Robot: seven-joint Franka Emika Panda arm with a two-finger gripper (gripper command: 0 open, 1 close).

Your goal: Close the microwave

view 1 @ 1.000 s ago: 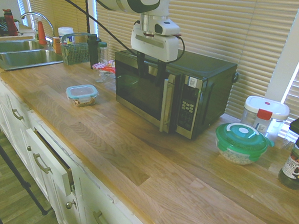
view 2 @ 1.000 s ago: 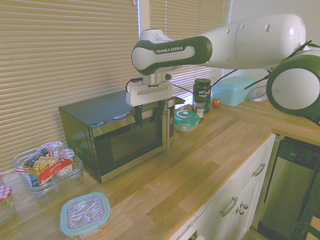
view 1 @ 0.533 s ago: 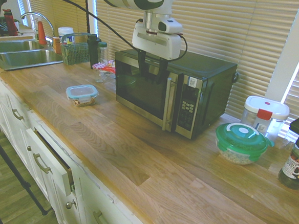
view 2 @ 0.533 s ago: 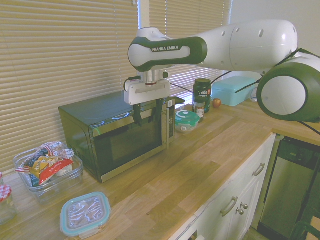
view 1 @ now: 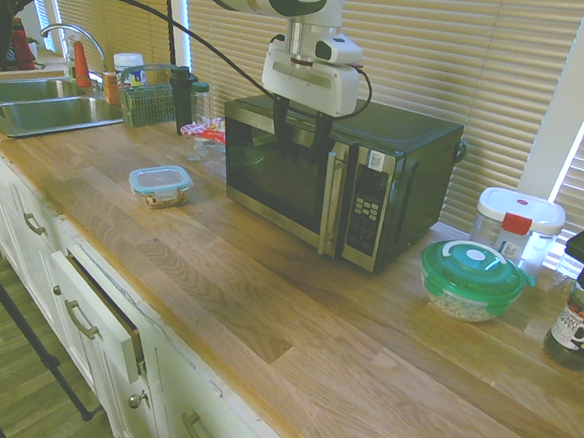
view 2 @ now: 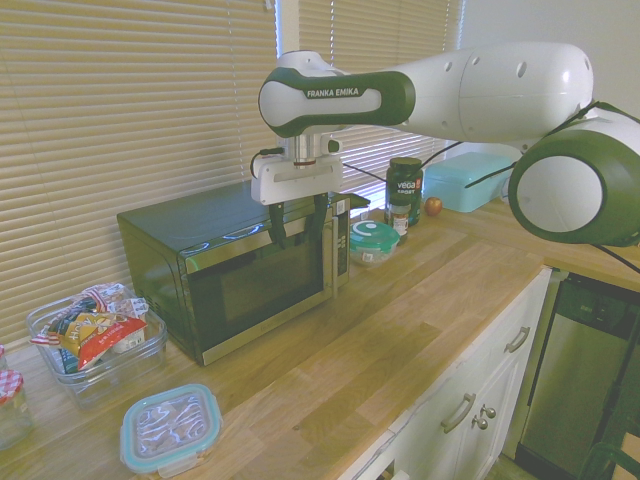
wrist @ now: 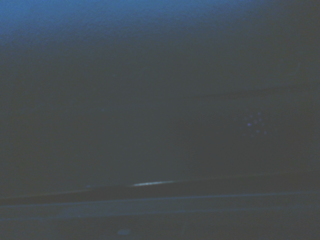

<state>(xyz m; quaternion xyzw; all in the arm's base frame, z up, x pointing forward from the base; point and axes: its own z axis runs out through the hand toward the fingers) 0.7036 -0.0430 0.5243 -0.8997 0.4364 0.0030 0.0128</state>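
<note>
We see the microwave [view 1: 401, 131] on the wooden counter [view 1: 266, 297], its door [view 1: 275, 178] now closer to the body than a second ago, apparently still slightly ajar. Our gripper [view 1: 300, 149], fingers apart, hangs before it; closing looks not quite done.

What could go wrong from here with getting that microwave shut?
The open tool sits in front of the microwave's glass door, so pushing too hard might slide the microwave backward. Its fingers, beside the vertical handle, could also knock or snag it if the arm moves sideways.
</note>
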